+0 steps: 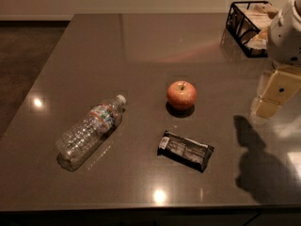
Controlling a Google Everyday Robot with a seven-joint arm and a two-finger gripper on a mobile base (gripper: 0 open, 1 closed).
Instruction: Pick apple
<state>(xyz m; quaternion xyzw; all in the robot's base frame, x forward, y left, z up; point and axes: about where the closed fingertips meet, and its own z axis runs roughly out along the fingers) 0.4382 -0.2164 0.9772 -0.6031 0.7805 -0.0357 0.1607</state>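
The apple (181,95) is small, round and red-orange with a short stem in its top dimple. It stands upright near the middle of the dark table (141,46). My gripper (272,100) is cream-coloured and hangs from the white arm at the right edge of the view. It is above the table, well to the right of the apple and apart from it. It holds nothing that I can see.
A clear plastic bottle (91,130) lies on its side at the left. A dark wrapped snack bar (185,149) lies just in front of the apple. A black wire basket (249,27) stands at the back right. The table's front edge runs along the bottom.
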